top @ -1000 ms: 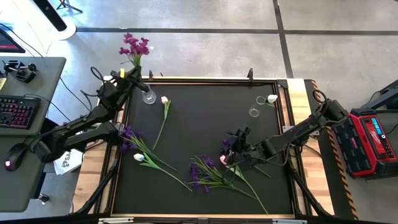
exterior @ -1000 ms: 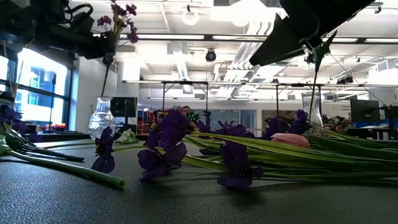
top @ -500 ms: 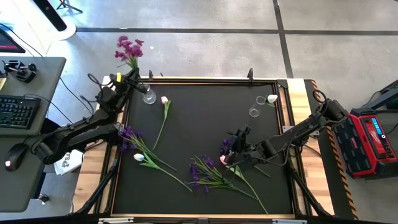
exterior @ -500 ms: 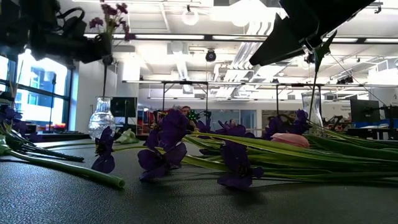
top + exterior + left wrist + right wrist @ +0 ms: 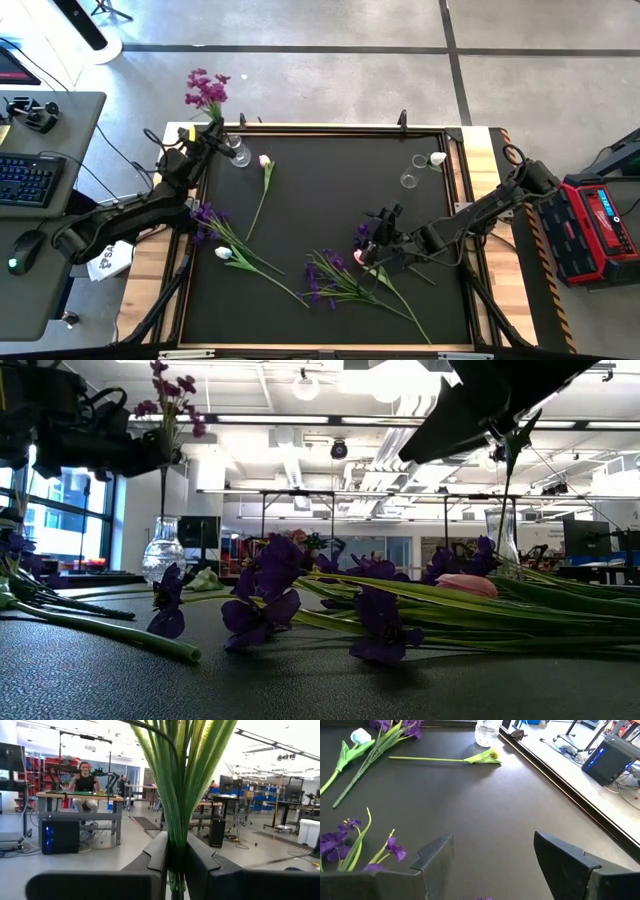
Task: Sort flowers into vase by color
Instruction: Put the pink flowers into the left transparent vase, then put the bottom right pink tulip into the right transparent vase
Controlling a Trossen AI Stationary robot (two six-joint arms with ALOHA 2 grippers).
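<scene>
L gripper (image 5: 207, 133) is at the counter's (image 5: 330, 215) far-left corner, clamped on the green stems of a purple bunch (image 5: 204, 87), w/ the blossoms hanging out past the counter edge. Wrist cam confirms stems pinched tight btwn the fingers (image 5: 157, 855). Left vase (image 5: 238, 154) sits just beside that gripper. Judgement: step in hand is placing the purple bunch; stem ends are already in the vase mouth as far as I can tell. Next move needs stems settled in the vase, then release. Narrow neck, so alignment matters. Still loose on the counter: pink tulip (image 5: 264, 161) near that vase, a purple spray (image 5: 205, 213) and white tulip (image 5: 223, 253) at left-mid, more purple flowers (image 5: 325, 277) at centre-front. R gripper (image 5: 372, 243) hovers low just over the centre pile, fingers spread wide and holding nothing per its wrist cam. Right vase (image 5: 408, 180) at far right w/ a white tulip bud (image 5: 437, 158) just beside it; can't tell if that bud's stem is in a vase.
</scene>
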